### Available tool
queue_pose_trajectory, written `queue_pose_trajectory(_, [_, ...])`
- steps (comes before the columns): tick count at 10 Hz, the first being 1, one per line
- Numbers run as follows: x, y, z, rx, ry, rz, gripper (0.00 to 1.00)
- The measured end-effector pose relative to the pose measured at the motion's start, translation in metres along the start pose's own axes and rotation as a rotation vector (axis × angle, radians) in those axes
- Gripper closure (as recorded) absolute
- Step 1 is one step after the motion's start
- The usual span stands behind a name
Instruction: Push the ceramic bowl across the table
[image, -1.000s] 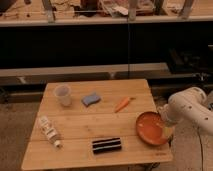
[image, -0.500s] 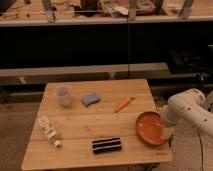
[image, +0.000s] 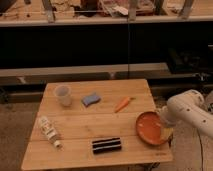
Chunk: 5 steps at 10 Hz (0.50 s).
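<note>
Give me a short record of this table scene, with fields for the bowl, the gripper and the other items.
table: light wood, slatted top
ceramic bowl: orange-red, upright, near the front right corner
gripper: at the bowl's right edge, low over the table's right side; contact unclear
cup: translucent, back left
sponge: blue, right of the cup
carrot: behind the bowl
bottle: white, lying front left
black pack: front centre

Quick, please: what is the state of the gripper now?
Gripper: open, at the right edge of the ceramic bowl on the table; no grip visible.
</note>
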<state>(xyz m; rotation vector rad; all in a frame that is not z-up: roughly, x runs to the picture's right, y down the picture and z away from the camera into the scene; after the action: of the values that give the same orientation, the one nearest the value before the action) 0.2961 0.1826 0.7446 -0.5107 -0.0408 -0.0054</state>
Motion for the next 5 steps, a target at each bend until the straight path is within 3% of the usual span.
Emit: queue_pose_trajectory(5, [-0.0012,0.0004,0.0046,0.003,-0.001,-0.02,0.2])
